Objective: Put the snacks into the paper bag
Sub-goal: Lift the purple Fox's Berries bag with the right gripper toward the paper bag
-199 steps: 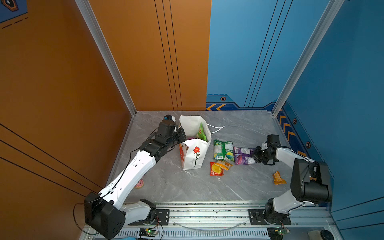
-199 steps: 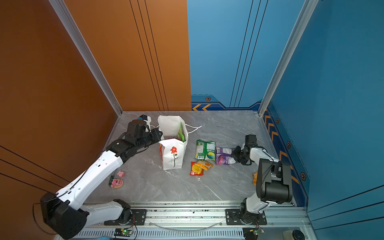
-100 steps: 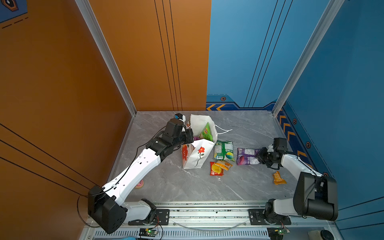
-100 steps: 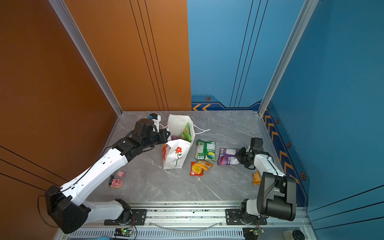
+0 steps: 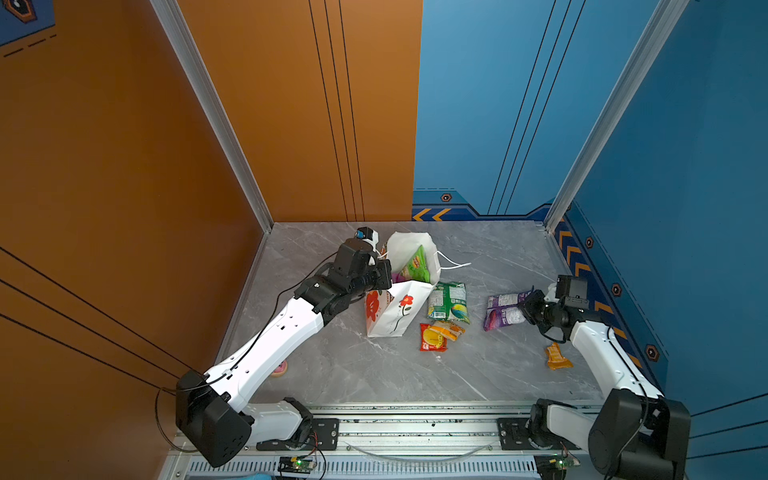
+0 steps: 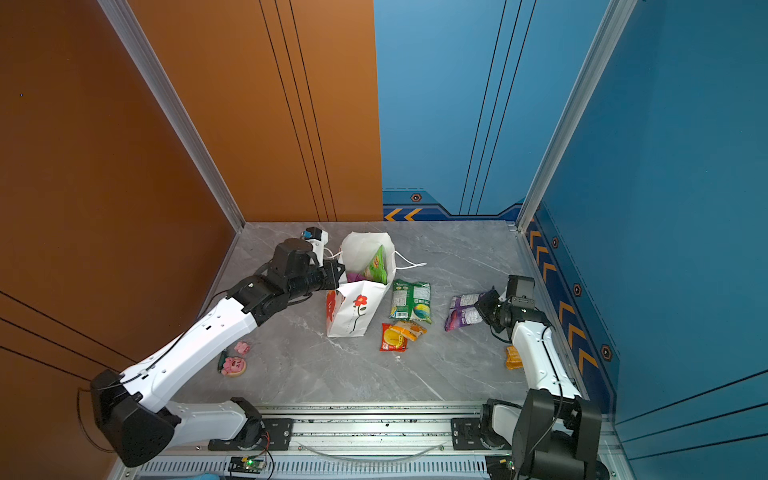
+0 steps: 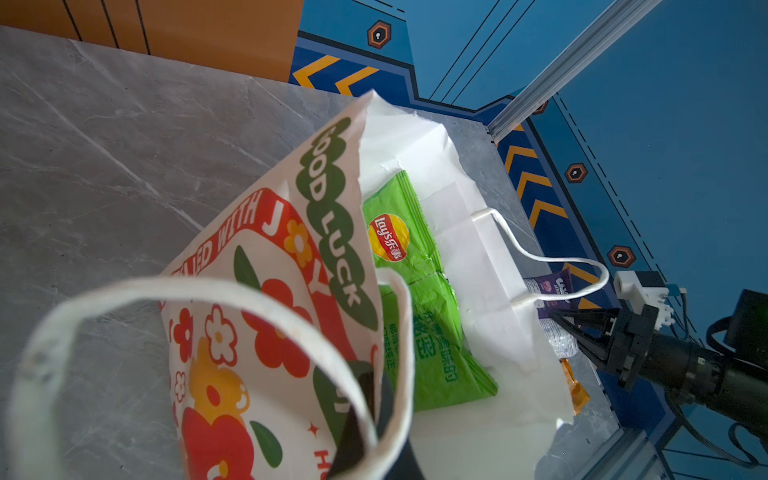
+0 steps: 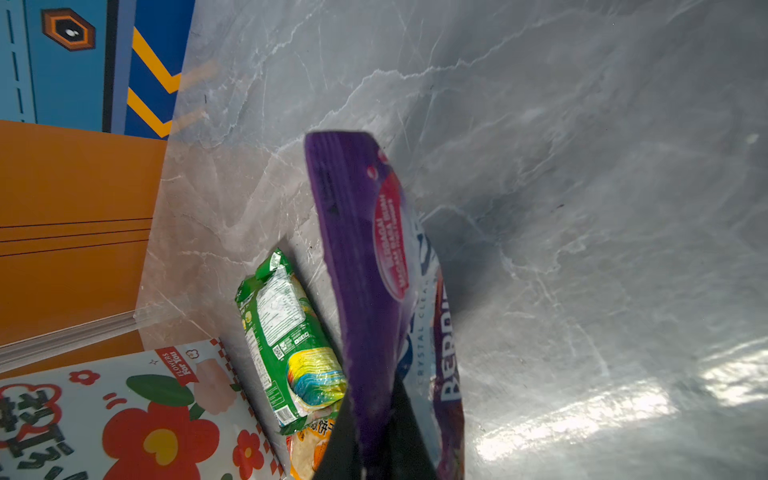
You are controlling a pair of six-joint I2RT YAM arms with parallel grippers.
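The left gripper [image 7: 371, 384] is clamped on the rim of the paper bag [image 5: 395, 309], with the cord handle [image 7: 187, 284] looped over the jaws. Only the left wrist view shows the lettering on the green packet [image 7: 415, 299] inside the bag, just ahead. The right gripper [image 8: 374, 395] is closed on the purple packet [image 8: 365, 257], which projects forward of it; the finger bases are cut off. The orange packet [image 5: 558, 357] lies behind that gripper.

The left gripper [image 5: 387, 272] held the paper bag [image 5: 395, 309] by its left rim, a green packet [image 5: 417, 266] poking out. Farther right, the right gripper [image 5: 527, 305] pinched the purple packet [image 5: 503, 311] by its edge.
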